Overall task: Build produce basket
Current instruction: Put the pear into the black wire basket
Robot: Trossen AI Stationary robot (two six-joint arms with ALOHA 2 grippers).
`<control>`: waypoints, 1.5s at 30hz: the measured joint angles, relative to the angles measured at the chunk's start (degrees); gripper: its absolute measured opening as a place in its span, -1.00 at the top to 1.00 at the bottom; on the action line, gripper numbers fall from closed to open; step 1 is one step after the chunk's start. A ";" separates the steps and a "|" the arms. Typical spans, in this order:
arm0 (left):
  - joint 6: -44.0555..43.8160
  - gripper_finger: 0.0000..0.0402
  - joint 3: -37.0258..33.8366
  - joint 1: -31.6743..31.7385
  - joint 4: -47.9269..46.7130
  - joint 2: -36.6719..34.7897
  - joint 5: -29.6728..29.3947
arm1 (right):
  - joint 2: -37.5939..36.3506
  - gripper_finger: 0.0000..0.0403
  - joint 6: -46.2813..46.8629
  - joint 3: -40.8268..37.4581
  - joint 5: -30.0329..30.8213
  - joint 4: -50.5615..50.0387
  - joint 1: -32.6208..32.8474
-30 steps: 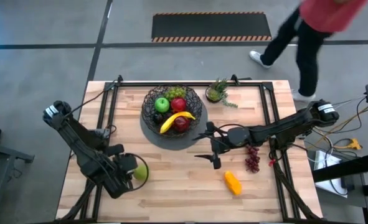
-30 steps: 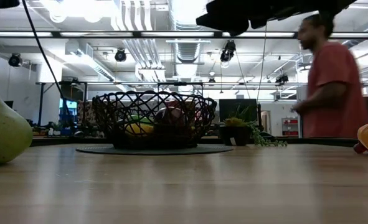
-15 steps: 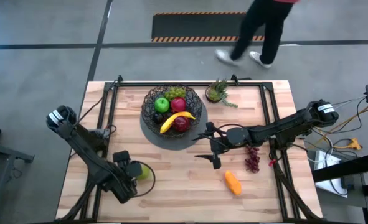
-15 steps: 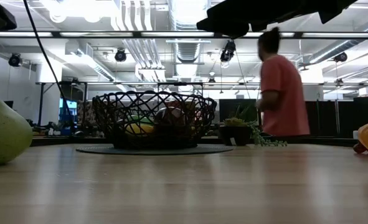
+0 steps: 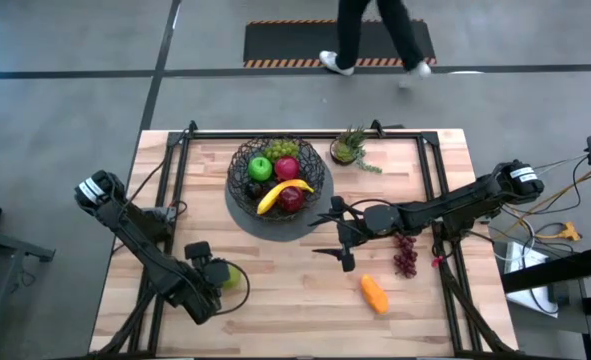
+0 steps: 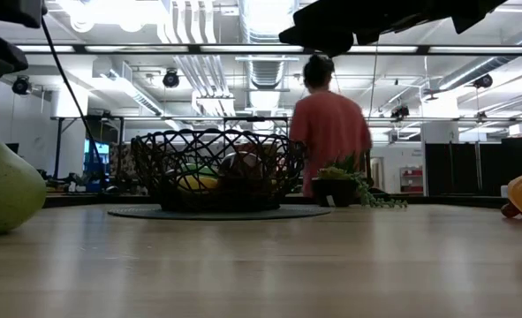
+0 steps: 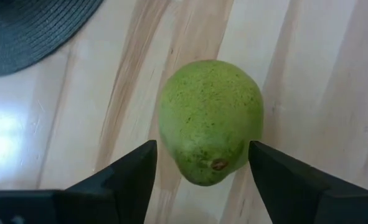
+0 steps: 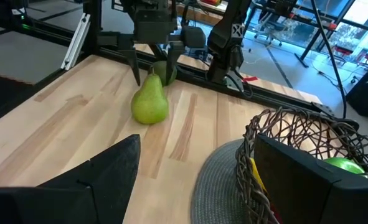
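A green pear (image 7: 210, 121) lies on the bare wood near the table's left near corner (image 5: 229, 276). My left gripper (image 7: 201, 155) is open and low over it, one finger on each side; I see no touch. The black wire basket (image 5: 245, 170) stands on a grey round mat at the table's far middle, holding a banana (image 5: 280, 193), a green apple (image 5: 261, 168), red apples and green grapes. My right gripper (image 5: 340, 240) hangs open above the table, just right of the basket. Purple grapes (image 5: 406, 255) and an orange piece (image 5: 374, 294) lie on the table's right half.
A small potted plant (image 5: 348, 148) stands at the far edge, right of the basket. Black rails run along the table's left and right sides. A person (image 6: 329, 132) walks behind the far edge. Bare wood lies open between the pear and the orange piece.
My left gripper has come down toward the pear and now stands lower around it, still open. The pear has stayed in place. The person behind the table has walked from right to left.
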 joint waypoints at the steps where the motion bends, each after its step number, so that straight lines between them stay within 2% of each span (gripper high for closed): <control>1: 0.35 -0.16 -0.01 0.00 0.26 -0.01 -0.20 | 0.00 -0.47 0.00 0.00 0.01 0.00 0.00; 13: 1.69 0.33 0.03 0.04 0.58 -0.11 -0.47 | 0.00 -0.47 0.55 0.00 0.94 0.00 0.00; 20: 2.01 0.38 0.37 0.04 0.46 -0.11 -0.42 | 0.00 -0.47 0.50 0.00 0.96 -0.02 -0.02; 27: 7.54 0.38 4.71 0.99 0.29 -0.75 -1.40 | 0.00 -0.47 0.50 0.00 1.03 -0.02 -0.02; 33: 19.04 0.38 11.25 5.65 -0.71 -1.98 -1.82 | 0.00 -0.47 0.33 0.02 1.09 -0.14 -0.02; 36: 26.76 0.39 14.45 9.13 -5.85 -2.32 -1.67 | -0.29 -0.47 -0.06 0.04 1.09 -1.57 -0.02; 45: 56.11 0.39 25.36 24.93 -13.85 -2.34 2.50 | -1.26 -0.47 1.66 0.07 2.03 -7.67 -0.02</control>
